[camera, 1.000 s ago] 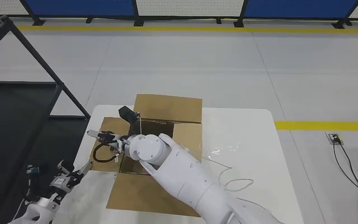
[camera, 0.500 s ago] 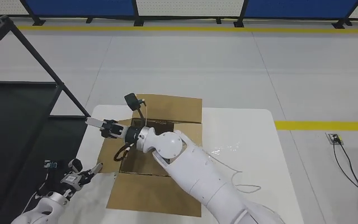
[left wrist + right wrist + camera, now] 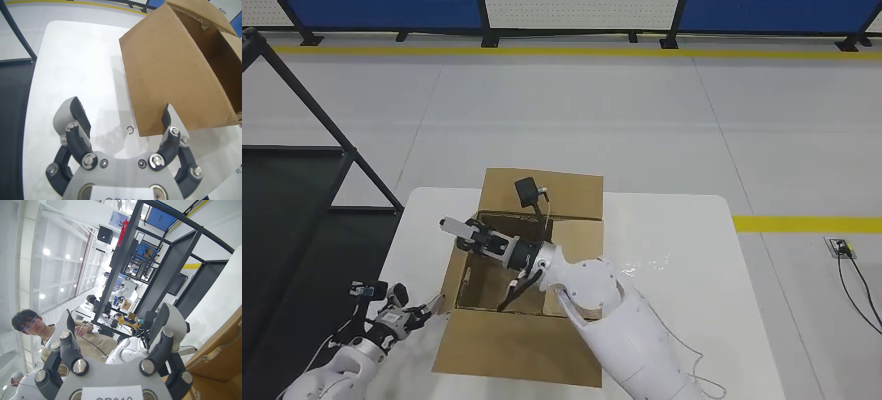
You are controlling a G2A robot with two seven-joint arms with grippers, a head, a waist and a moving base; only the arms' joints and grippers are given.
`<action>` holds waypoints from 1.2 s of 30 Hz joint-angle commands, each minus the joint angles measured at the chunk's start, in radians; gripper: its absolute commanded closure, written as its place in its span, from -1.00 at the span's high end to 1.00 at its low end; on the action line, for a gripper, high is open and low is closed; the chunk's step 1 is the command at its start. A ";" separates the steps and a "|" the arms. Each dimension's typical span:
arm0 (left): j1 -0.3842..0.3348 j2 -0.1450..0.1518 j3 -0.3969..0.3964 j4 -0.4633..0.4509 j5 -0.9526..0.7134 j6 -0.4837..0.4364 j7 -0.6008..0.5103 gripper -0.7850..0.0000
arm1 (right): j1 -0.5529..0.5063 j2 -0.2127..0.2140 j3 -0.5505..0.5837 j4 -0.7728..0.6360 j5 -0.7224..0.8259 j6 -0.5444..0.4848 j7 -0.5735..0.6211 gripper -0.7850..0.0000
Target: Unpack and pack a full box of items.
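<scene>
Left end effector (image 3: 121, 103) hangs released, gripping nothing, low over the white bench (image 3: 75, 56), one finger just beside a folded-out flap (image 3: 160, 85) of the cardboard box (image 3: 217, 56). I see the right end effector (image 3: 115, 308) spread wide too, above the left rim of the box, which stands open near the middle of the bench.

A white table (image 3: 682, 230) with rounded corners is carrying an open cardboard box (image 3: 542, 192). The box is sitting toward the table's left side, with one flap spreading out toward the far edge and another toward the near edge. In the left wrist view, a small C-shaped metal ring (image 3: 130, 130) is lying on the bare tabletop just beside the corner of a box flap.
</scene>
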 commanded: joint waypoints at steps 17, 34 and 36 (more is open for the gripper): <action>-0.052 -0.005 0.055 0.054 0.031 -0.009 -0.022 1.00 | -0.068 0.025 0.023 -0.120 -0.015 0.037 0.039 1.00; -0.019 0.000 -0.039 0.046 -0.030 -0.002 0.034 1.00 | -0.040 0.030 0.013 -0.079 0.023 0.019 0.066 1.00; 0.009 0.004 -0.076 0.016 -0.022 -0.007 0.052 1.00 | -0.037 0.030 0.013 -0.077 0.025 0.021 0.068 1.00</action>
